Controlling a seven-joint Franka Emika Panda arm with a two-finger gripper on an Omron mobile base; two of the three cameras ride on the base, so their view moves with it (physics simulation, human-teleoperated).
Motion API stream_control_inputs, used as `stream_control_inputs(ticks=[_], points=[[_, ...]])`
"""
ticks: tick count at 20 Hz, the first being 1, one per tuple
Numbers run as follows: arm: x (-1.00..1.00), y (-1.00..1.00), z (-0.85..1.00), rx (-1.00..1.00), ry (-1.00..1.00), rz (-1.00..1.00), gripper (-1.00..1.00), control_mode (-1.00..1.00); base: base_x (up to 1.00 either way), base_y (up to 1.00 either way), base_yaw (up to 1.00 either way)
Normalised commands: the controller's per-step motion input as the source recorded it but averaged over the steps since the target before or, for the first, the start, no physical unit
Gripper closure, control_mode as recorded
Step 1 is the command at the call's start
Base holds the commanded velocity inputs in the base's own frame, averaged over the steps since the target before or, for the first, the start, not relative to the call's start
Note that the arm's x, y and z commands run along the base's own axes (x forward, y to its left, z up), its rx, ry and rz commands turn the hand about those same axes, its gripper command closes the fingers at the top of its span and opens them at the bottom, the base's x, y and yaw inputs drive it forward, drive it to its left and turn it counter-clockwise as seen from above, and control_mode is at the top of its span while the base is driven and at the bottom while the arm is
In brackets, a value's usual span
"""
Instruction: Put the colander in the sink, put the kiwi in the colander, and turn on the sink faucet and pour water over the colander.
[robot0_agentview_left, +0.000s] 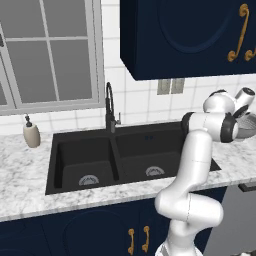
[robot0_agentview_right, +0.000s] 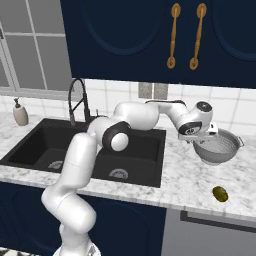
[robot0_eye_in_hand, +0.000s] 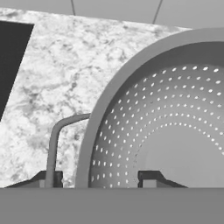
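Nearest the hand camera, the two fingers straddle the colander at its rim: one dark tip sits outside the wall by the looped wire handle, the other inside the perforated bowl. They stand wide open, and they have not pinched the rim yet.

That rim lies directly between the tips, so the coming move turns on closing across the thin wall and then carrying the bowl sideways toward the sink, which lies off to the arm's left.

Further out, the right base view gives what the hand view lacks: the colander rests on the marble table well right of the basins, and the kiwi lies apart on the table nearer the front edge. Beyond, the left base view shows both empty basins and the faucet behind them, with a soap bottle farther left.
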Motion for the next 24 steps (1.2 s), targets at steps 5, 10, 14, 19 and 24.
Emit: stream_control_inputs(ticks=[5, 10, 14, 19, 24], points=[[-0.01, 0.00, 0.00, 0.00, 0.00, 0.00, 1.00, -1.00, 0.00, 0.00, 0.00], [-0.30, 0.10, 0.00, -0.02, 0.00, 0.03, 1.00, -1.00, 0.00, 0.00, 0.00], [-0.36, 0.41, 0.00, -0.06, -0.02, 0.06, 1.00, -1.00, 0.00, 0.00, 0.00], [-0.31, 0.61, 0.00, -0.07, -0.07, 0.10, 1.00, -1.00, 0.00, 0.00, 0.00], [-0.40, 0.62, 0.01, -0.04, -0.01, 0.14, 1.00, -1.00, 0.00, 0.00, 0.00]])
